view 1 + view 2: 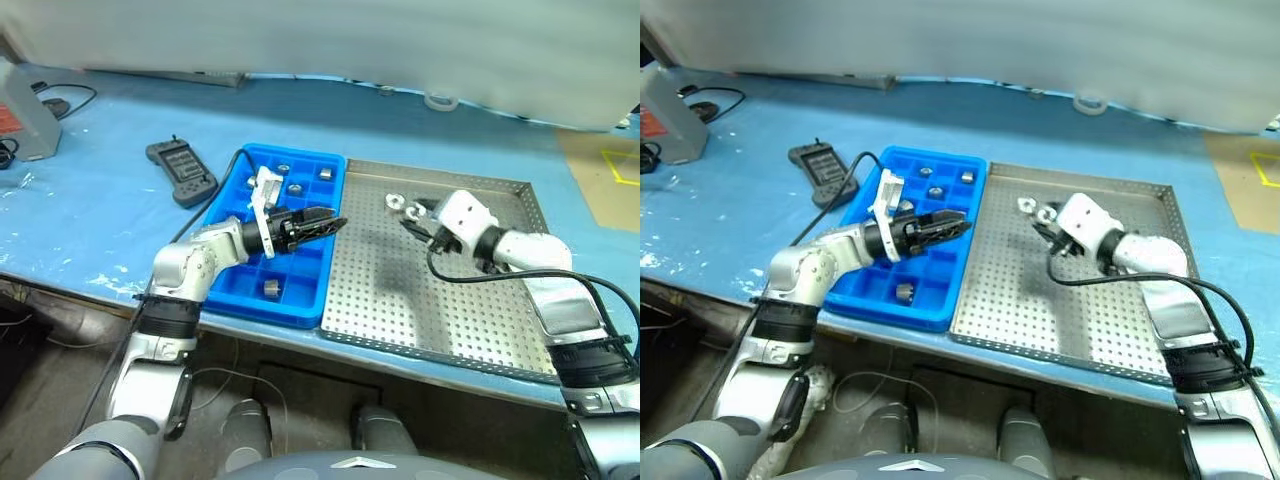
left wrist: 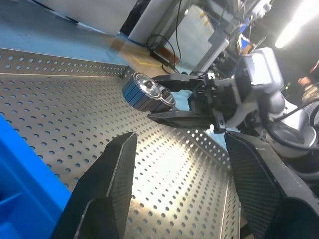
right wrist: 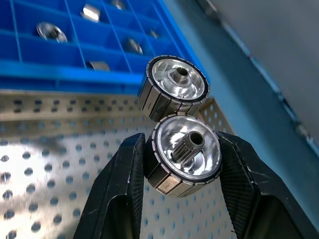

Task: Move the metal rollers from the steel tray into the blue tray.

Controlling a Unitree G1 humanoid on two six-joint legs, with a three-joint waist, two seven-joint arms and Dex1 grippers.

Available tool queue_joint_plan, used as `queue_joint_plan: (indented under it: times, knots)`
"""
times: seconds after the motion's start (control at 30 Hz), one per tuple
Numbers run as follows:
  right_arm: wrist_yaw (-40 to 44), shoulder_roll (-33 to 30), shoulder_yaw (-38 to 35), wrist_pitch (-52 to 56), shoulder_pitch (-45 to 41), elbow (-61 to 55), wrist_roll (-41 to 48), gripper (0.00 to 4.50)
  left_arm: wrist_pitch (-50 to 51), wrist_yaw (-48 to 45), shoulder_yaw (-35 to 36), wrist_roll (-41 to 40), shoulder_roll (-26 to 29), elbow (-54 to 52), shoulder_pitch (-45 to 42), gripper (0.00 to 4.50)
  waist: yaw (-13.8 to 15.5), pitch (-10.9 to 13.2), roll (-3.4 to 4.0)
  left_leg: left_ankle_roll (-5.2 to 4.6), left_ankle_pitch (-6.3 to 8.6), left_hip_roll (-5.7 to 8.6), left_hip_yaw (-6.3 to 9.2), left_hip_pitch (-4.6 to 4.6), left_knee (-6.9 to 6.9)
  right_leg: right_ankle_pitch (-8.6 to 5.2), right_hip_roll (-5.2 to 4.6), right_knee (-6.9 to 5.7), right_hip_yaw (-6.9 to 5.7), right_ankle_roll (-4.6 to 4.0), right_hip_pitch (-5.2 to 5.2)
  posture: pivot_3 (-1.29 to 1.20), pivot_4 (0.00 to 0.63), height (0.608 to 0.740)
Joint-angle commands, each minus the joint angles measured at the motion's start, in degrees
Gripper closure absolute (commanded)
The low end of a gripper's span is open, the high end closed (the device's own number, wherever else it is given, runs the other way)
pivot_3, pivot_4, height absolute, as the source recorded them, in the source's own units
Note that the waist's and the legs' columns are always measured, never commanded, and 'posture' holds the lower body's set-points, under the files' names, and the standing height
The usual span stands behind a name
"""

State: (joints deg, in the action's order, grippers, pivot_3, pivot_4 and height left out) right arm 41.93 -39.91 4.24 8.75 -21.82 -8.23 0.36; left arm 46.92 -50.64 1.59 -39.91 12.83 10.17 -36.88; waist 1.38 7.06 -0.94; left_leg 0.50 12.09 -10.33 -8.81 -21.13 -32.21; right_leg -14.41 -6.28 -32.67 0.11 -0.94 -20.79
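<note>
One metal roller [image 3: 184, 154] clamped in right end effector [image 3: 182, 164] above steel tray [image 1: 440, 310], near far edge; second roller [image 3: 174, 87] beside. Left end effector [image 2: 179, 184] apart, waiting by blue tray [image 1: 225, 215], probably for handover.

Bright overhead light, glaring steel tray [image 1: 440, 310]

Counted: metal rollers, at least five in the blue tray [image 1: 232, 290]; two over the steel tray [image 1: 470, 340]. Trays, two. Black remote [image 1: 181, 172], one, beside the blue tray.
</note>
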Motion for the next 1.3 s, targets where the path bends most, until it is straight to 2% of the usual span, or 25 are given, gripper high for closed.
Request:
queue_joint_plan:
  times: [0.03,0.27,0.63,1.03,1.13,1.23,1.3]
  knots:
    - [0.7,0.3,0.5,0.5,-2.5,-5.4,0.2,2.72,0.4,1.1,2.3,-1.8,-1.8,2.6,-3.1,1.51,0.1,0.0,-0.03,-0.01,0.0,0.02,0.02,-0.03,0.0,0.02,0.0,0.0,0.0,0.03,-0.01,-0.12,0.15,0.74]
    - [2.2,-0.3,1.6,2.5,-3.1,-9.7,-0.4,2.72,1.2,3.3,7.5,-3.9,-4.1,8.7,-6.8,1.51,-0.2,0.1,-0.06,-0.02,0.02,0.12,0.13,-0.2,-0.01,0.13,-0.02,0.03,-0.01,0.21,-0.08,-0.14,0.15,0.74]
    - [2.9,0.1,2.0,3.7,-4.3,-11.7,-0.4,2.72,2.1,3.7,7.5,-4.5,-7.8,9.6,-7.7,1.51,-0.3,0.1,-0.07,0.01,0.01,0.06,0.13,-0.19,-0.02,0.13,-0.02,0.04,0.0,0.22,-0.06,-0.14,0.15,0.74]
    - [3.1,0.4,2.6,3.2,-4.8,-10.9,-0.6,2.72,1.1,4.5,7.5,-3.6,-9.3,10.3,-8.0,1.51,-0.3,0.1,-0.08,0.02,0.0,0.06,0.14,-0.2,-0.01,0.14,-0.02,0.04,0.0,0.23,-0.06,-0.14,0.15,0.74]
    - [3.1,0.4,2.6,3.0,-4.9,-10.6,-0.8,2.72,0.5,4.5,7.2,-3.2,-9.1,10.4,-7.9,2.11,-0.3,0.1,-0.08,0.02,0.0,0.06,0.14,-0.2,-0.02,0.14,-0.02,0.04,0.0,0.24,-0.06,-0.14,0.15,0.74]
    - [3.0,0.5,2.7,3.1,-5.0,-10.7,-1.0,2.72,-0.6,6.2,5.6,-0.9,-9.2,11.3,-8.1,3.05,-0.3,0.1,-0.08,0.02,0.0,0.06,0.15,-0.19,-0.02,0.14,-0.02,0.04,0.0,0.24,-0.05,-0.14,0.15,0.74]
    - [2.9,0.7,2.8,3.1,-4.9,-10.8,-1.1,2.72,-0.6,6.1,5.5,-0.7,-9.2,11.6,-8.1,3.05,-0.4,0.1,-0.08,0.02,0.0,0.05,0.15,-0.2,-0.02,0.14,-0.02,0.05,0.0,0.24,-0.05,-0.14,0.15,0.74]
